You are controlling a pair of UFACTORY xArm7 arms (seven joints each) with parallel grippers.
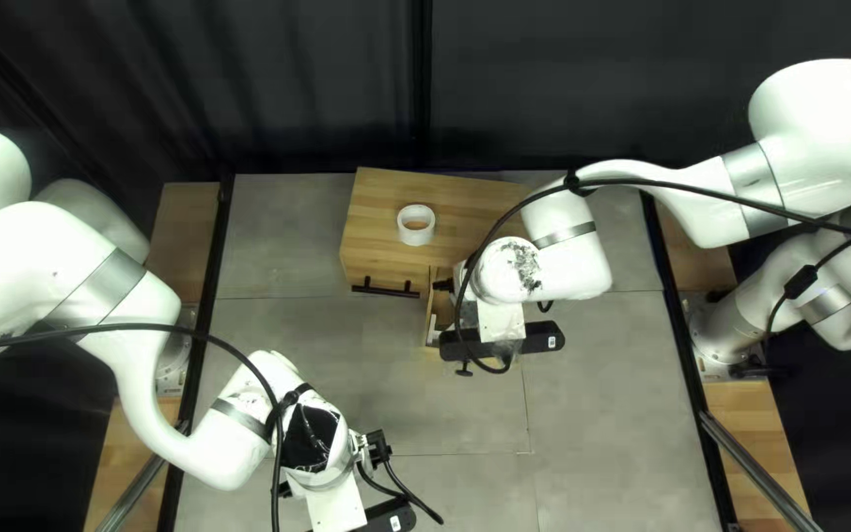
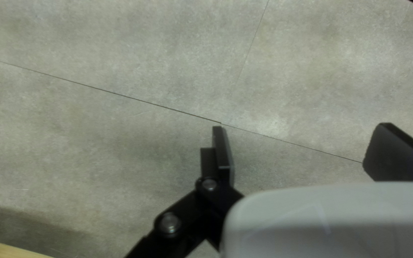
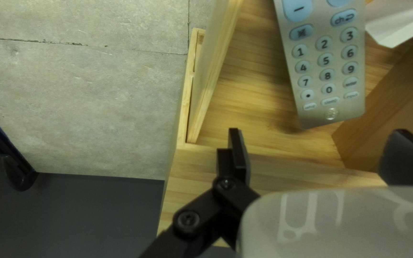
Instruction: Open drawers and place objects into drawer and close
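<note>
plainly ahead of right pincer [image 1: 500,322]: remote [image 3: 327,69]

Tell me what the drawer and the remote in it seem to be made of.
The drawer looks like smooth, pale wood, perhaps varnished: grain lines show. The remote seems to be satin, silvery plastic, judging by its rounded corners and dull sheen; its bluish keys could be rubber or plastic.

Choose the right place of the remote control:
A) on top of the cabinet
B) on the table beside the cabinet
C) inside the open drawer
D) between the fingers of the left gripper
C, because the right wrist view shows the remote control lying on the wooden bottom of the drawer, ahead of the open right gripper.
</note>
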